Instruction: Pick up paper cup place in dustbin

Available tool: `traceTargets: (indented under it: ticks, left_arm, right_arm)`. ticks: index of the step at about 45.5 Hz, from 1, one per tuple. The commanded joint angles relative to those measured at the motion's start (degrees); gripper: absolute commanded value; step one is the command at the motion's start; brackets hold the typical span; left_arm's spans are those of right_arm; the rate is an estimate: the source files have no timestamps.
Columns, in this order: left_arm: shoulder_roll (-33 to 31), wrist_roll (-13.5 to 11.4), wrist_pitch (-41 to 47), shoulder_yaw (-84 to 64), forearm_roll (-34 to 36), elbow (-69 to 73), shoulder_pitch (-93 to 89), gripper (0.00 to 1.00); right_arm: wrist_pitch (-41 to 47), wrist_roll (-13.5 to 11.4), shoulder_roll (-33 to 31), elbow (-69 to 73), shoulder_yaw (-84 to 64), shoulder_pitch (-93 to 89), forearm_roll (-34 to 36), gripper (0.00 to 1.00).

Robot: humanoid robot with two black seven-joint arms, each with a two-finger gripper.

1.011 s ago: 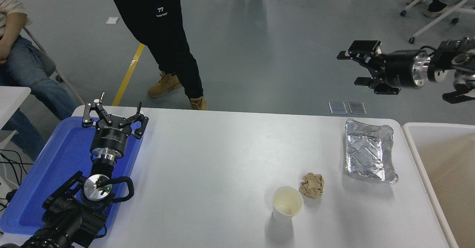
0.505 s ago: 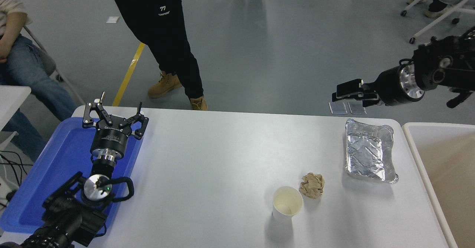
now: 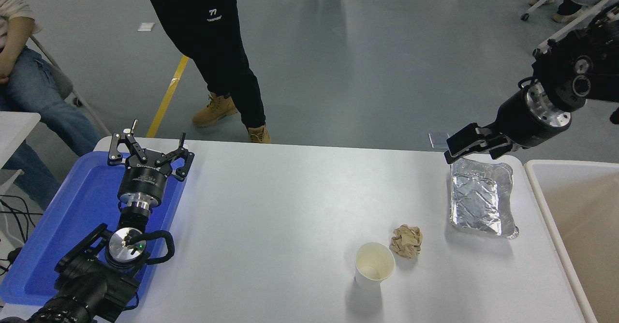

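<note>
In the head view, the paper cup [image 3: 375, 264] stands upright on the white table [image 3: 271, 207], at about five o'clock from the table's middle, its cream inside facing up. Nothing touches it. Just beside it, at its one o'clock, lies a crumpled brown paper ball [image 3: 406, 241], close to the cup's rim but apart from it. Farther toward two o'clock sits a crinkled silver foil tray [image 3: 480, 197], near the table's right edge. The dustbin [image 3: 541, 187] fills the picture's right edge at three to four o'clock, just beside the table, its off-white rim and beige inside showing.

The right gripper [image 3: 471, 146] reaches in from the two o'clock side, hanging over the far edge of the foil tray and pointing down and left. It is well apart from the cup. Its fingers are seen edge-on, so how far the jaws stand apart cannot be told; nothing shows between them.

The left gripper [image 3: 147, 150] is parked at nine o'clock over a flat blue tray [image 3: 77, 207], its jaws spread wide and holding nothing.

At eleven o'clock, beyond the table, a person in black trousers and tan boots [image 3: 217, 108] stands on the grey floor. Another person in jeans [image 3: 38, 95] sits at ten o'clock.
</note>
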Motion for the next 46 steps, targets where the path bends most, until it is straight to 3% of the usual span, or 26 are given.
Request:
traceTargets:
  ticks: [1, 27, 40, 46]
  left_arm:
    - [0.0, 0.0, 0.1, 0.0, 0.0, 0.0, -0.2, 1.00]
    - [0.1, 0.0, 0.1, 0.0, 0.0, 0.0, -0.1, 1.00]
    - [0.0, 0.0, 0.1, 0.0, -0.1, 0.0, -0.1, 1.00]
    - [0.0, 0.0, 0.1, 0.0, -0.1, 0.0, -0.1, 1.00]
  right_arm:
    - [1.6, 0.1, 6.6, -0.5, -6.5, 1.9, 7.1, 1.00]
    - [6.1, 0.1, 6.5, 0.9, -8.4, 6.0, 18.6, 1.00]
    - [5.7, 0.1, 8.8, 1.4, -9.0, 5.5, 17.0, 1.00]
    - [4.7, 0.1, 8.8, 1.2, -9.3, 4.3, 13.1, 1.00]
